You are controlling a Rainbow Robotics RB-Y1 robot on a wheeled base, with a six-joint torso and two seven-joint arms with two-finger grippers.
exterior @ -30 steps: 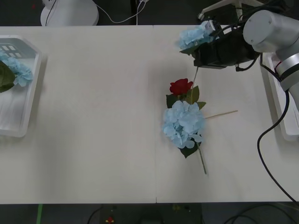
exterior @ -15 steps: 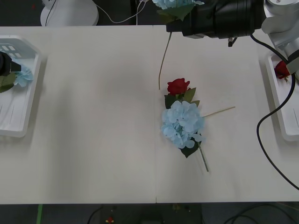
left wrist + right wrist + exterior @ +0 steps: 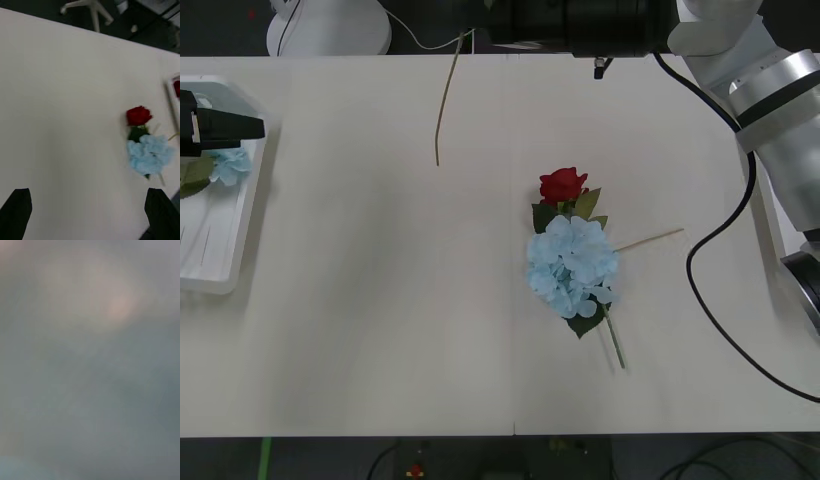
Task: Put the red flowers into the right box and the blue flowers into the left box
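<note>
In the front view, the right arm (image 3: 740,70) stretched along the far edge of the counter (image 3: 380,300), higher and farther toward the left box (image 3: 220,220) than a second earlier. A thin stem (image 3: 445,100) dangled from it; the blue bloom seen at the claw half a second before had passed beyond the top edge, and I cannot tell how the right claw stood. I judged it was carrying 1 blue flower across to the left box. That box already held 1 blue flower (image 3: 225,165), with the left claw (image 3: 230,127) moving high above it, moved in over the box since a second ago. Well apart from the left box, 1 red rose (image 3: 565,185) and 1 blue hydrangea (image 3: 572,265) lay touching at the middle of the counter, unmoved.

The right wrist view was too blurred to tell anything.

In the left wrist view, the left claw (image 3: 90,213) was spread with nothing between its fingers, and the red rose (image 3: 138,115) and blue hydrangea (image 3: 150,157) lay far from the left box.
</note>
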